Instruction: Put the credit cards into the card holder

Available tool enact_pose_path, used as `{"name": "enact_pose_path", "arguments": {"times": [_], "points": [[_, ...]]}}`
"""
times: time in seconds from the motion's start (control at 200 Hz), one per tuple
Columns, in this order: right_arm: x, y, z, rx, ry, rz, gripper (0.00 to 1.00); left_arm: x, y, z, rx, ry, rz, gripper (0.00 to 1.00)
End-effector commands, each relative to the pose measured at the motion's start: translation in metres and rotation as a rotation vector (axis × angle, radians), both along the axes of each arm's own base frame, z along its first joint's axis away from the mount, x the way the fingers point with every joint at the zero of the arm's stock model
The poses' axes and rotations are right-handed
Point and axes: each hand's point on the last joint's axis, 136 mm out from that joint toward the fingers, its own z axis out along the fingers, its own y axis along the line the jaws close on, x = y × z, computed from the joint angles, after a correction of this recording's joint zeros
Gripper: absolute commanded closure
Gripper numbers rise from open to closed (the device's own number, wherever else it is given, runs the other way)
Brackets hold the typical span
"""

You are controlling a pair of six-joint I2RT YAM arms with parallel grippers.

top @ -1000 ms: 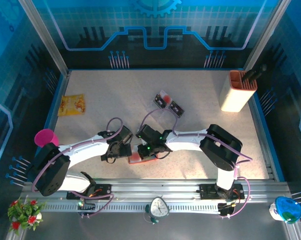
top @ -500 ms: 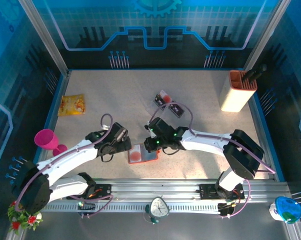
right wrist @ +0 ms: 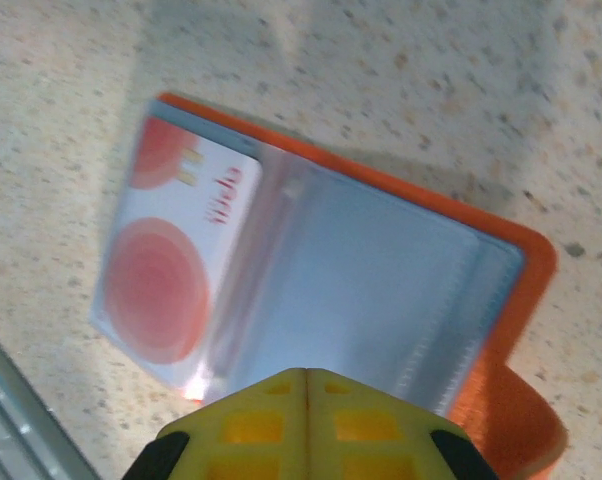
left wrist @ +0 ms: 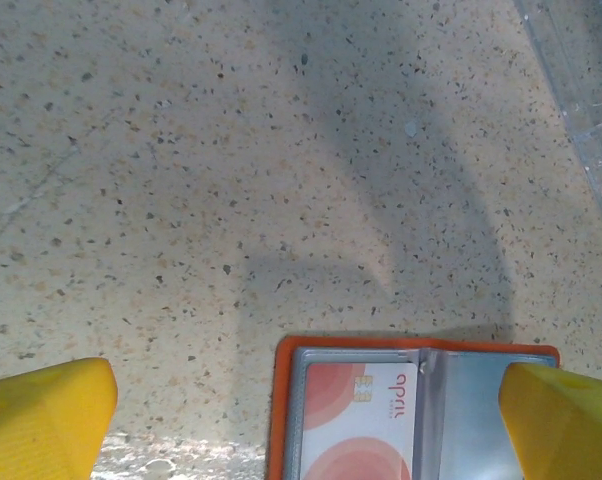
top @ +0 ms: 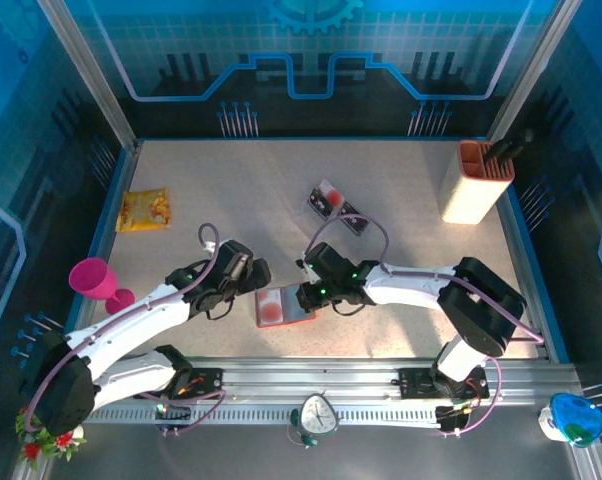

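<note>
**Operator:** What has changed over the last second?

**Technician:** The two wrists were crowded over the card holder [top: 281,306] and have now drawn apart. The holder is lying open and exposed on the speckled table [top: 411,180], at lower centre of the top view.

**Operator:** What is the left gripper doing?

**Technician:** The left gripper [top: 255,276] is standing with its jaws spread wide, holding nothing, just left of the holder. In the left wrist view its yellow fingers [left wrist: 43,418] are sitting in the two lower corners of the frame. The holder's orange edge is lying between them at bottom centre. A clear tray [left wrist: 581,110] is crossing the upper right corner.

**Operator:** And the right gripper?

**Technician:** The right gripper [top: 307,294] is pressed fully closed and is gripping nothing, at the holder's right edge. In the right wrist view its fingertips [right wrist: 281,415] are hovering over the lower edge of the grey-clear pocket. Contact cannot be confirmed.

**Operator:** Where are the cards?

**Technician:** One white card with red circles [right wrist: 176,270] is sitting in the holder's left pocket. Further credit cards [top: 328,198] are lying at centre frame in the top view, above the holder and well apart from it.
</note>
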Motion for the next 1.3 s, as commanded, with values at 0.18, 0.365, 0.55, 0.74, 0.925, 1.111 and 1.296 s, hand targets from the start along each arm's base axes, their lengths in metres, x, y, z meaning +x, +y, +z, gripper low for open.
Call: {"name": "enact_pose_path", "arguments": {"times": [0.18,0.365,0.55,0.74,0.925,1.111,1.296], "points": [[-0.009,-0.026,-0.045,-0.038,0.084,-0.028,1.00,0.000,-0.024,-0.016,-0.128,0.030,-0.033,0.01],[-0.014,-0.032,-0.053,-0.050,0.105,-0.032,1.00,-0.003,-0.032,-0.030,-0.162,0.066,-0.048,0.01],[-0.018,-0.036,-0.058,-0.058,0.120,-0.033,1.00,-0.004,-0.040,-0.045,-0.181,0.092,-0.064,0.01],[-0.020,-0.038,-0.058,-0.060,0.124,-0.038,1.00,0.002,-0.049,-0.050,-0.183,0.091,-0.091,0.01],[-0.019,-0.038,-0.058,-0.063,0.122,-0.041,1.00,0.006,-0.056,-0.054,-0.174,0.100,-0.113,0.01],[-0.019,-0.038,-0.058,-0.063,0.125,-0.040,1.00,0.008,-0.062,-0.062,-0.165,0.121,-0.127,0.01],[-0.019,-0.038,-0.058,-0.064,0.125,-0.040,1.00,0.009,-0.074,-0.059,-0.166,0.116,-0.154,0.01]]}}
